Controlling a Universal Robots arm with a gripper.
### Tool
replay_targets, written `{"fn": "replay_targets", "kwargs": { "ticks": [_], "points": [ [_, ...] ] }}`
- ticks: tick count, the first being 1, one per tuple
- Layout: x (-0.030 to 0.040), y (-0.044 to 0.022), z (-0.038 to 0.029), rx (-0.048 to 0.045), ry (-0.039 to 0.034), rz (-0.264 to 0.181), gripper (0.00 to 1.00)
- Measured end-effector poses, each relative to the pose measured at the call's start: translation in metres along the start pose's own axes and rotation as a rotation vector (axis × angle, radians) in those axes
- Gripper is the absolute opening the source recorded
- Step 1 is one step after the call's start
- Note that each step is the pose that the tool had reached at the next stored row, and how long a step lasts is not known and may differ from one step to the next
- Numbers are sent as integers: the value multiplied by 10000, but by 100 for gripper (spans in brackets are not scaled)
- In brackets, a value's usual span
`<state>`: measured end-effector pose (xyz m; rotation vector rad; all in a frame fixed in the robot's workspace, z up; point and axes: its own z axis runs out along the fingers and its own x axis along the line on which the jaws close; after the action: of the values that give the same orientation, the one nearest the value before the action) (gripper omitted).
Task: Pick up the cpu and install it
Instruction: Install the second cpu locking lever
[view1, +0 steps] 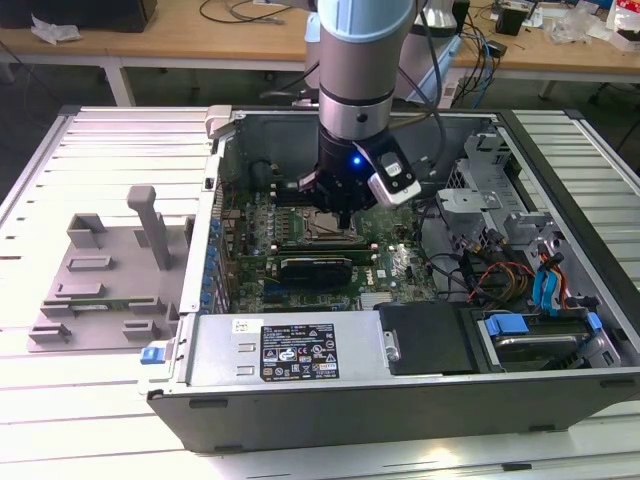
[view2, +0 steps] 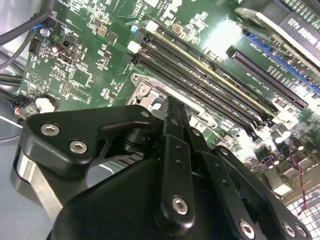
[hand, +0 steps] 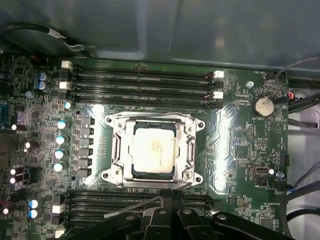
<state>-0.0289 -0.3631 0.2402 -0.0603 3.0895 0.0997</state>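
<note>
Now we see the cpu (hand: 154, 151) lying flat inside its metal socket frame (hand: 116, 150), near the middle of the green motherboard (hand: 240, 150). Our claw (view1: 343, 213) hangs right above the socket, inside the open computer case (view1: 400, 390). Its black fingers (view2: 175, 125) look pressed together, with nothing between them. 4 long memory slots (hand: 140, 85) run along one side of the socket. Outside the case, a grey tray (view1: 95, 285) sits on the bench toward the exterior view's left.
</note>
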Motion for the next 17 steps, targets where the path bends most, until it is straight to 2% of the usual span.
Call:
{"fn": "replay_targets", "kwargs": {
  "ticks": [14, 15, 16, 17],
  "points": [
    [14, -119, 12, -22, -1, 1, 11],
    [19, -147, 13, -50, -2, 3, 11],
    [27, -167, 18, -116, -4, 6, 11],
    [31, -166, 24, -150, -7, 9, 11]
  ]
}}
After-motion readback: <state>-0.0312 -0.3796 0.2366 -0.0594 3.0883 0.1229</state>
